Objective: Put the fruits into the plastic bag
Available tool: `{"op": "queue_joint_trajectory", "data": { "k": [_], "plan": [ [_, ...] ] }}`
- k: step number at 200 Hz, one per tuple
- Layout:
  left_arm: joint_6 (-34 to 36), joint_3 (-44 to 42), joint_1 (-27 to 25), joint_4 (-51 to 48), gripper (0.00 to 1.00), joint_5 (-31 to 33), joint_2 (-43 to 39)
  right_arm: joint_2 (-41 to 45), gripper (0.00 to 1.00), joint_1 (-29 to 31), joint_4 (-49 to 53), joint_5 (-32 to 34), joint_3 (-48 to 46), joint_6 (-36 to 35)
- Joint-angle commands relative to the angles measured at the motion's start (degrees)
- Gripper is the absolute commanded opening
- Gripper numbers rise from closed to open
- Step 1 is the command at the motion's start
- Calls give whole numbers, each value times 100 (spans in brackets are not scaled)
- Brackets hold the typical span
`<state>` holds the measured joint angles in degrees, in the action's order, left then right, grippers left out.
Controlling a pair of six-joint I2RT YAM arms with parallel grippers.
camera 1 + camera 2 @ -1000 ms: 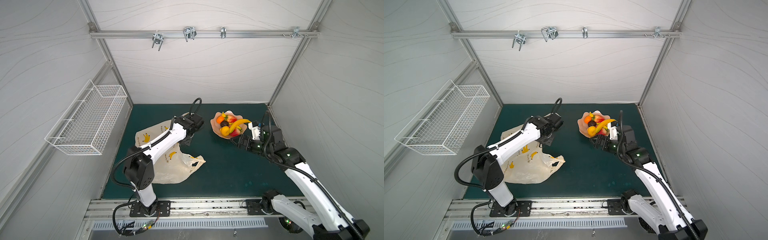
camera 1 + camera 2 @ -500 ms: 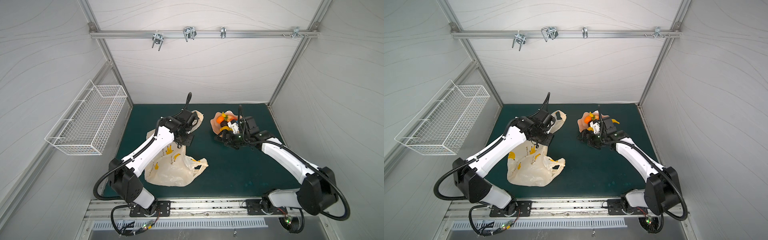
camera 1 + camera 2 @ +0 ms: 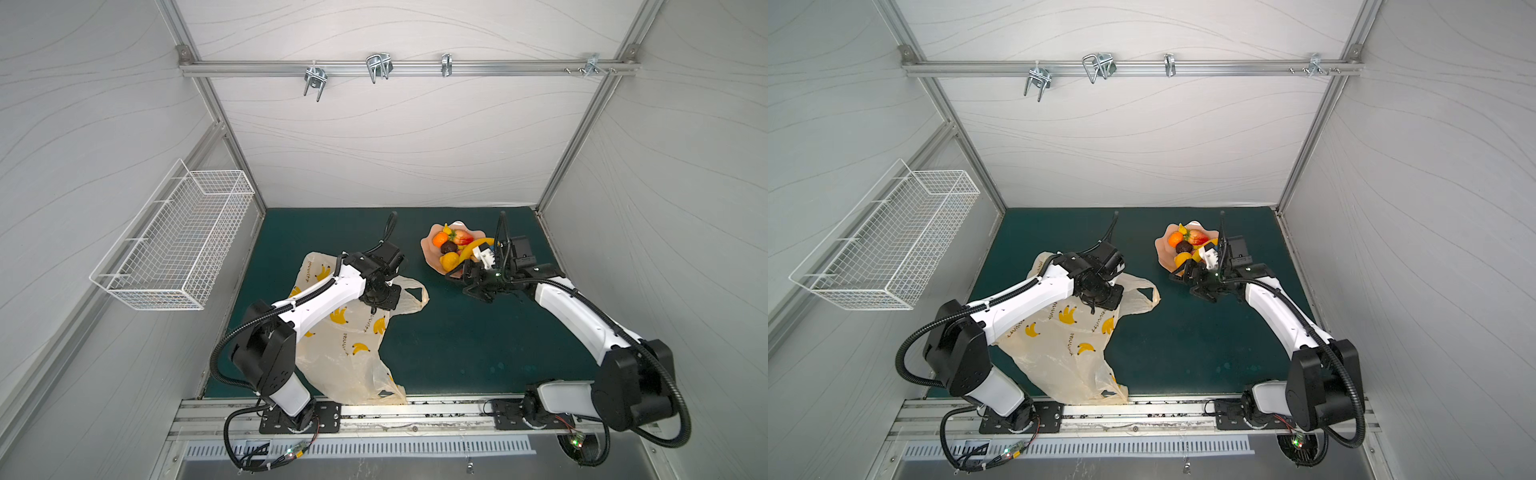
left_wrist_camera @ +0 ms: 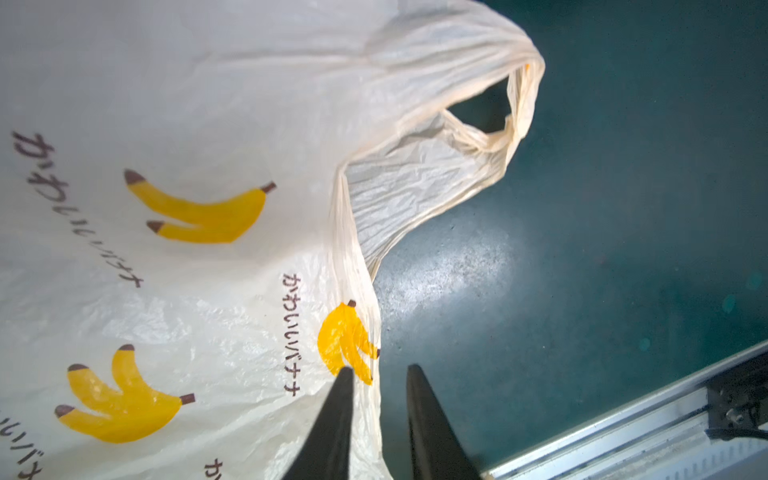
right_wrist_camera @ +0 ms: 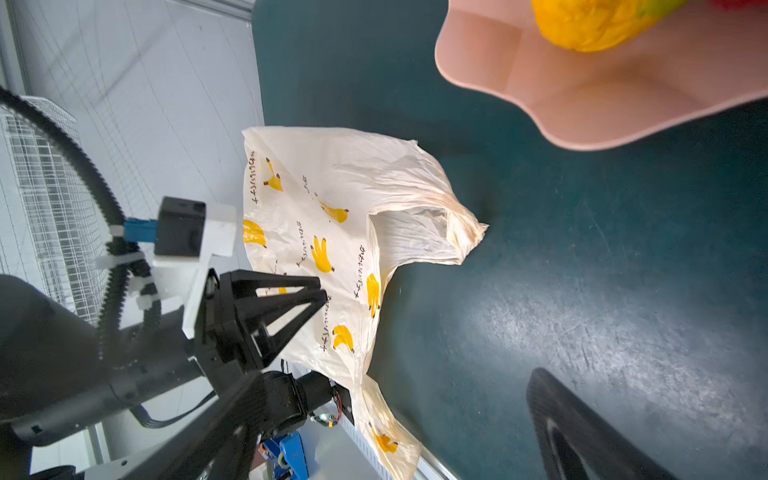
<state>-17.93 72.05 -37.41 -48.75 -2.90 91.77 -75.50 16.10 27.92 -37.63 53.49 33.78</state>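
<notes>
Your left gripper [image 4: 379, 370] is pointing down at the plastic bag [image 3: 345, 345], which is lying crinkled on the dark green mat [image 3: 457, 345] on the left side of the table. The bag's lower end is reaching the front edge of the mat. In the left wrist view the two black fingers [image 4: 336, 424] are standing a little apart and the edge of the bag is passing between them. The gap is much wider than the thin film, so this gripper is slightly open and is not pressing on anything. One handle loop [image 3: 415, 297] of the bag is lying open on the mat and is pointing toward the middle of the table. Your right gripper [image 3: 465, 284] is hanging over the mat near the front rim of the pale pink dish [image 3: 430, 257], with its jaws spread wide and nothing between them. The fruits are sitting together in this dish: the orange [image 3: 439, 239], a red strawberry [image 3: 462, 237], the dark brown piece [image 3: 448, 247], the lemon [image 3: 449, 260] and the banana [image 3: 473, 246]. One end of the banana is hiding behind the right wrist camera [image 3: 484, 254]. In the right wrist view both fingers of the right gripper are showing, apart from the dish. The bag and the dish are lying well apart, with bare mat between them.
</notes>
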Motion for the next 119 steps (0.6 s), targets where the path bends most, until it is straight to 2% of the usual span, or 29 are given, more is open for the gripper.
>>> {"op": "queue_joint_trajectory", "data": {
  "k": [1, 17, 41, 59, 94, 119],
  "plan": [
    [-216, -7, -27, 236, 24, -159, 106, 116, 99, -32, -91, -236, -238, -21],
    [-164, 72, -164, 48, 30, -135, 146, 107, 99, -14, -271, -296, -333, 138],
    [-150, 197, -519, -376, 42, 527, 398, 199, 99, -1, -274, -224, -433, 202],
    [-377, 396, -632, -762, 44, 1060, 841, 285, 99, -19, -223, -246, -480, 180],
    [-668, 923, -1054, -1325, 45, 1711, 1534, 360, 99, -108, -84, -339, -532, 61],
    [-813, 896, -1215, -1537, 42, 1891, 1628, 387, 99, -201, -52, -397, -559, 16]
  ]
}}
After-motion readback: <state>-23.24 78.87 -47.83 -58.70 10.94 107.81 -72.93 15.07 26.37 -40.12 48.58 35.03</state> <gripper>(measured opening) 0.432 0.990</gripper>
